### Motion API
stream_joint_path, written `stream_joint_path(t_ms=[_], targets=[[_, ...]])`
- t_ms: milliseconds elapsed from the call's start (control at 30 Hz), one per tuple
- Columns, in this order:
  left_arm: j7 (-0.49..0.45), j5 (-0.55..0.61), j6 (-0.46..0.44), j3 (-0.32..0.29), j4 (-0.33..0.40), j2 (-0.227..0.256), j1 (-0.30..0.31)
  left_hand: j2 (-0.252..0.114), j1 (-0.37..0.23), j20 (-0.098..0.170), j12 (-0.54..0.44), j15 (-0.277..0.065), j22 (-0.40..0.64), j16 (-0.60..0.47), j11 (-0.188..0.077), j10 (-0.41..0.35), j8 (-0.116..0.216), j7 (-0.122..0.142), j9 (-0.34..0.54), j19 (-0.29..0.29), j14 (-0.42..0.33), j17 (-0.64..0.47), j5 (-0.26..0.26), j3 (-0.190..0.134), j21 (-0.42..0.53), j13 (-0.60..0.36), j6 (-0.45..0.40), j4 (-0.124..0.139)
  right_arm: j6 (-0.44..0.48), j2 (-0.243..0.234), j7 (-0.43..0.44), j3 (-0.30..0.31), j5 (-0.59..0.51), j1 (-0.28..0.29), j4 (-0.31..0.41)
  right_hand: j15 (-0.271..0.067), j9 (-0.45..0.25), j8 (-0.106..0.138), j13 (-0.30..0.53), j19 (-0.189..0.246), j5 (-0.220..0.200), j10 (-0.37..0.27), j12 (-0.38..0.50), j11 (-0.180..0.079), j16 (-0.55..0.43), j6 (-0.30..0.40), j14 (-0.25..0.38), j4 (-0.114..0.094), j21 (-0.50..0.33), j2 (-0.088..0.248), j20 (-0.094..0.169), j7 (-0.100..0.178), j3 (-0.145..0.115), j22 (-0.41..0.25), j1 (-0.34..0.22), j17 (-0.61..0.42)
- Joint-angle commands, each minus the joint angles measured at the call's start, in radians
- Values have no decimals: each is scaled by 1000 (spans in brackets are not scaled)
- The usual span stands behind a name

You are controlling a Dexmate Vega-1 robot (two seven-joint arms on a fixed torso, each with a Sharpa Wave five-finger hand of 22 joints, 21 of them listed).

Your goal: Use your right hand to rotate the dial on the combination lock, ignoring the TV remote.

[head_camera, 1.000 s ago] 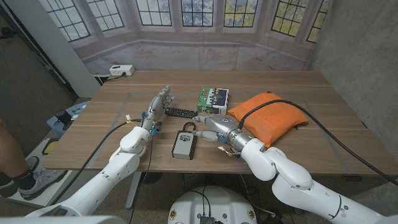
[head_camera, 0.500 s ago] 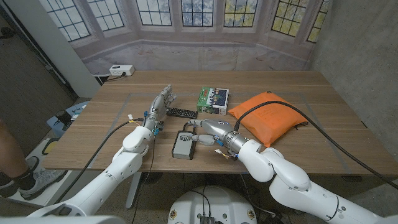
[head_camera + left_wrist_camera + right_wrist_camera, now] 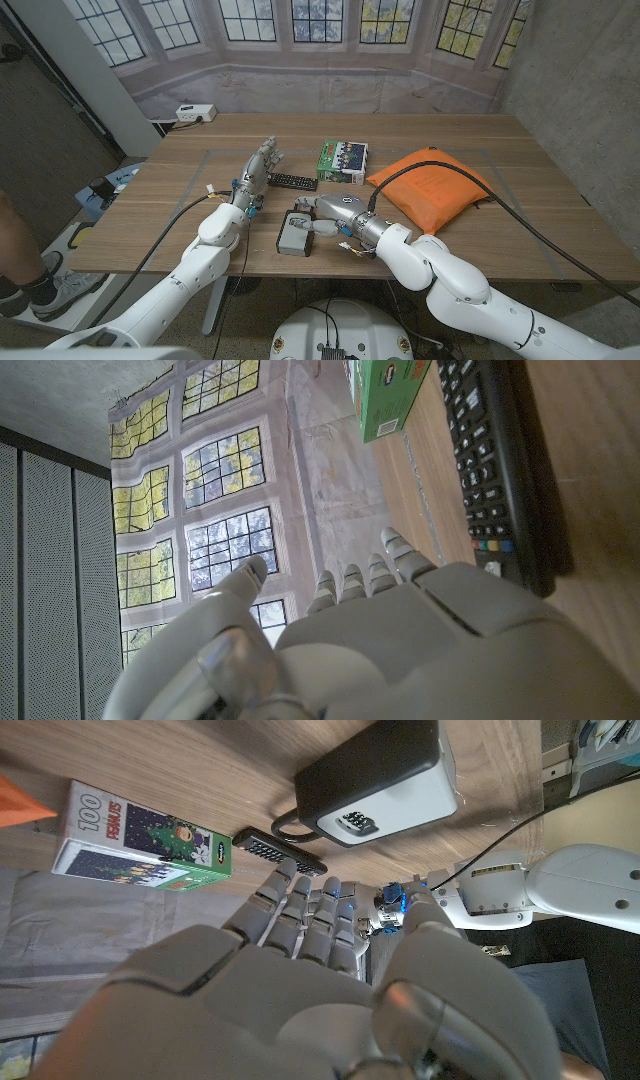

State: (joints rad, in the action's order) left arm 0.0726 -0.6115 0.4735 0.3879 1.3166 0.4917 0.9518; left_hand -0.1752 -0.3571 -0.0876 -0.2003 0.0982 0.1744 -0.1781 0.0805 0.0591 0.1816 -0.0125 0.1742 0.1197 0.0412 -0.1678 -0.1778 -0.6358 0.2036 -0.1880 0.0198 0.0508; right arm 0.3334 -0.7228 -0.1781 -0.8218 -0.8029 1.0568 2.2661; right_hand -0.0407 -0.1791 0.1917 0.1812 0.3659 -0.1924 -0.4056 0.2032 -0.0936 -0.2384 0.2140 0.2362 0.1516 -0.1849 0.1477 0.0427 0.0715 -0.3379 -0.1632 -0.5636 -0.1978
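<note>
We are noting the right hand (image 3: pixel 322 224) hovering open-fingered, holding nothing, at the combination lock's (image 3: pixel 295 233) three o'clock; dial turning is not yet beginning.

Both arms clad in glossy white rounded shells. Left hand (image 3: pixel 259 163) and right hand (image 3: pixel 325 213) moulded in pale grey segments — black cables routed along each forearm.
</note>
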Motion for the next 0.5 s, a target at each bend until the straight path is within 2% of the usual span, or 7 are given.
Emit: stream_joint_path(t_ms=[33,100,300,500], targets=[[9,5,10,5,-12,-4,-10,-6,-11,-1,-5,10,4,-1,10,4,3,-2,6,7,0,-2,0,-1,-2,-4,2,-9,-15,22,-6,-20,-42,-14,-31,-50,-4,-4,4,-14,-2,-13,-1,-8,5,-11,0,-3,6,-1,47,-1,2,-2,-3,-3],[11,6,10,5,-12,-4,-11,-6,-11,-1,-5,10,4,0,9,4,3,-2,6,7,0,-2,0,0,-2,-4,2,-9,-14,24,-11,-25,-53,-17,-34,-47,-4,-5,4,-21,-2,-14,-1,-8,8,-15,-7,-3,8,-1,44,-2,2,-2,-3,-3],[13,9,14,6,-11,-2,-11,-7,-11,-1,-5,10,4,-1,10,4,3,-2,6,7,0,-2,0,0,-2,-4,3,-10,-20,35,-34,-37,-69,-25,-43,-45,-4,-11,3,-53,-1,1,-11,-17,15,-41,-26,-10,13,5,58,0,6,-2,3,-5],[8,9,20,3,-4,1,-1,-7,-12,-1,-5,10,4,-1,10,3,3,-2,6,7,0,-2,0,1,-2,-4,3,-11,-22,47,-45,-47,-82,-27,-52,-46,-5,-14,3,-61,-1,0,-11,-18,17,-54,-32,-13,13,9,61,2,6,-2,6,-6]])
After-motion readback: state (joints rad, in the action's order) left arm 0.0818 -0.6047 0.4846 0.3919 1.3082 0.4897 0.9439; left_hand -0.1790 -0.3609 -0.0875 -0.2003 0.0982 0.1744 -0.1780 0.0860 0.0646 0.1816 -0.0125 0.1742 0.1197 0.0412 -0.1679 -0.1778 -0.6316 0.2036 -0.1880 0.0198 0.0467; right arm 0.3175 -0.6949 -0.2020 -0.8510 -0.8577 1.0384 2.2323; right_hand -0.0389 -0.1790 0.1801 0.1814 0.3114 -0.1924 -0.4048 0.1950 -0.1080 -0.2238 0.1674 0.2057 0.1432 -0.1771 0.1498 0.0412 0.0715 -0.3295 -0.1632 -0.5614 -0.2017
